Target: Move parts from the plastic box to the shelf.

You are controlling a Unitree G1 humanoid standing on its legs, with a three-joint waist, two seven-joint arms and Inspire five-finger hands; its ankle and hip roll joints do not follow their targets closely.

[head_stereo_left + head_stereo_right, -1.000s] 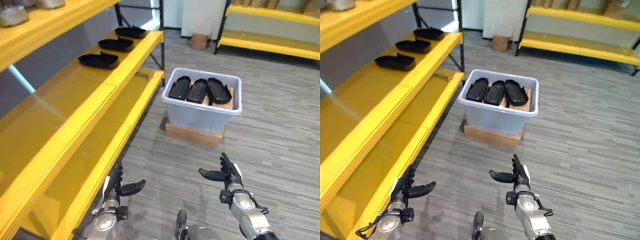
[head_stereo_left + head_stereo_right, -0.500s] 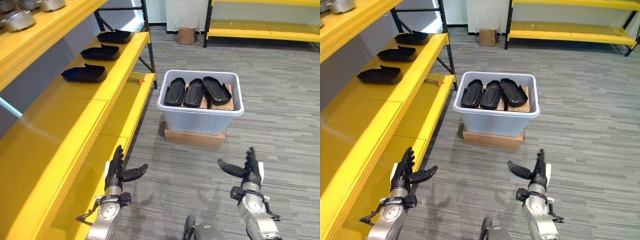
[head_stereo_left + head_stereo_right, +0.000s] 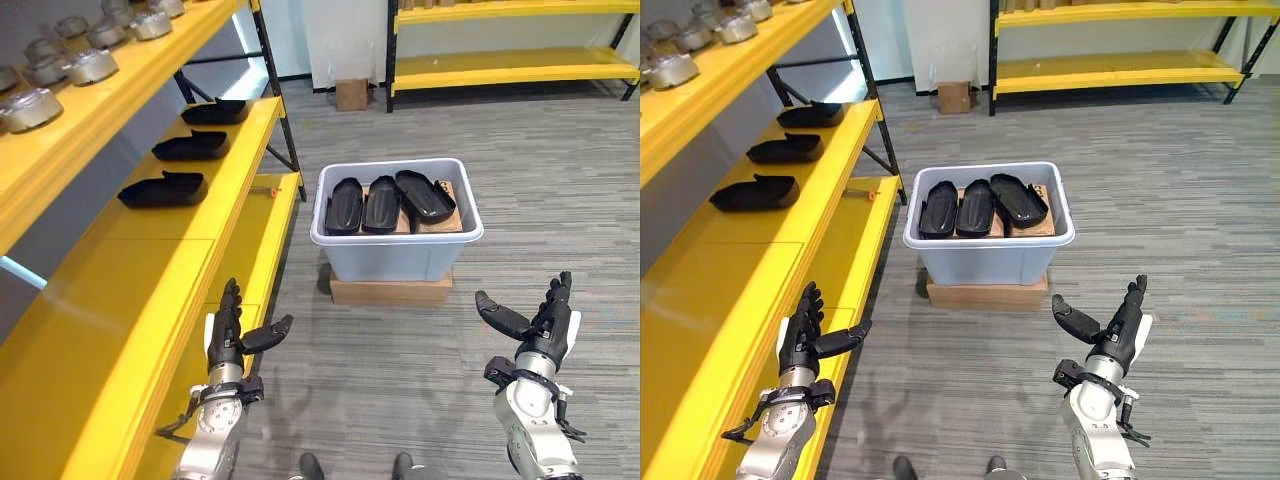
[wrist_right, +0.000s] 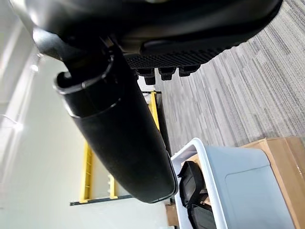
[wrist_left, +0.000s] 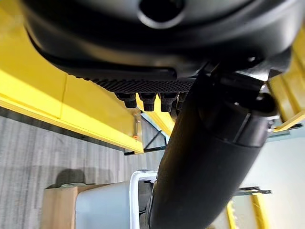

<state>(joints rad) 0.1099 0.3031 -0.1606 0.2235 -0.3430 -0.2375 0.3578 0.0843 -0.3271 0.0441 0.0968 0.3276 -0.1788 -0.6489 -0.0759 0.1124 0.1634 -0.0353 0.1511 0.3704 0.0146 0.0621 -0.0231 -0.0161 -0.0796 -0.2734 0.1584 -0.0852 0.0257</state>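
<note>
The pale grey plastic box point(image 3: 396, 236) sat on a flat brown cardboard carton point(image 3: 390, 291) on the grey floor, straight ahead of the robot and farther away than both hands. Three long black plastic parts point(image 3: 388, 201) lay side by side inside it, and each one pointed from near to far. Three more black parts point(image 3: 163, 188) were already lined up on the yellow shelf point(image 3: 150, 240) on the left side.

The left hand point(image 3: 232, 338) was held up with its fingers straight and spread, and it held nothing. It was just beside the edge of the shelf, and the box lay far and to the right of it. The right hand point(image 3: 535, 325) was also spread and held nothing. The box lay far and to the left of it. Both hands were well apart from the box. I thought the box sat about midway between them, so either hand would have to reach forward and inward to get to a part.
</note>
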